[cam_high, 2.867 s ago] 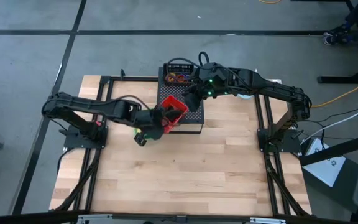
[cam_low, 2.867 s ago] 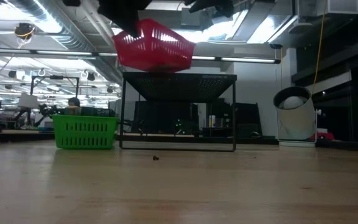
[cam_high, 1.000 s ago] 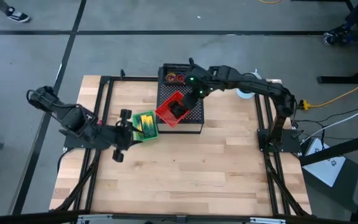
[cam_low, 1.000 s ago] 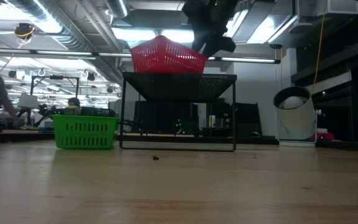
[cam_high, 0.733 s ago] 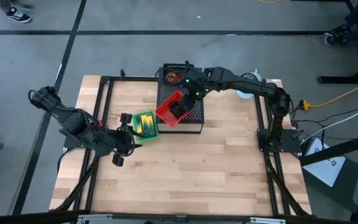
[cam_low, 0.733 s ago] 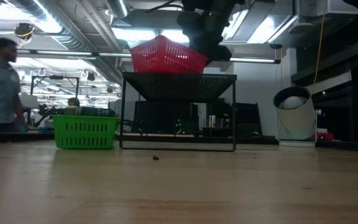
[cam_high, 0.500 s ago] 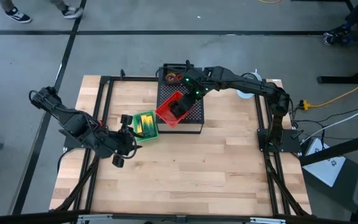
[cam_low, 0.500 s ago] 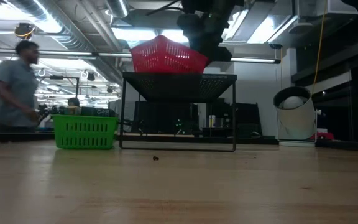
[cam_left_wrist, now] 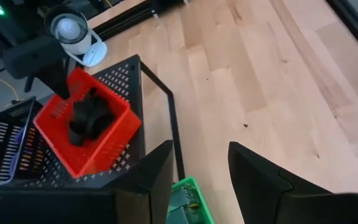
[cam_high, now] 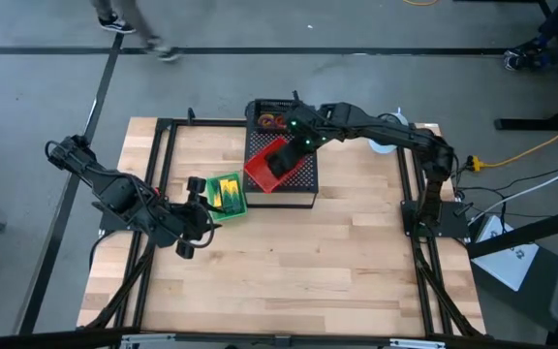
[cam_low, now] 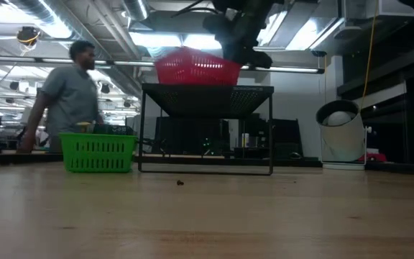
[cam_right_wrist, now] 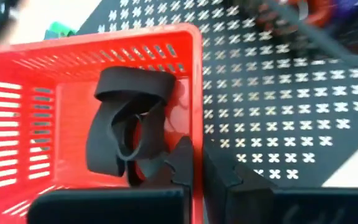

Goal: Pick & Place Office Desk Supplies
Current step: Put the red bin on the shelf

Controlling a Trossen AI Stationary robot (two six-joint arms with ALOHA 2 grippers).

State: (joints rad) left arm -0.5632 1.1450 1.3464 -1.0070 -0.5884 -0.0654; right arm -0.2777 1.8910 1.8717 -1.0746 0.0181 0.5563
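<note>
My right gripper (cam_right_wrist: 194, 163) was pinched on the red basket (cam_high: 271, 163) rim up top-center; I figured lift slow, level. Left gripper (cam_left_wrist: 199, 163) hung open.

A light wooden bench (cam_high: 289, 262) carries a black perforated metal stand (cam_high: 303, 184) near its far edge, with a green basket (cam_high: 226, 195) just beside it.

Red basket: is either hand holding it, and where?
Right hand pinches the red basket by its side rim; left hand holds nothing.
</note>
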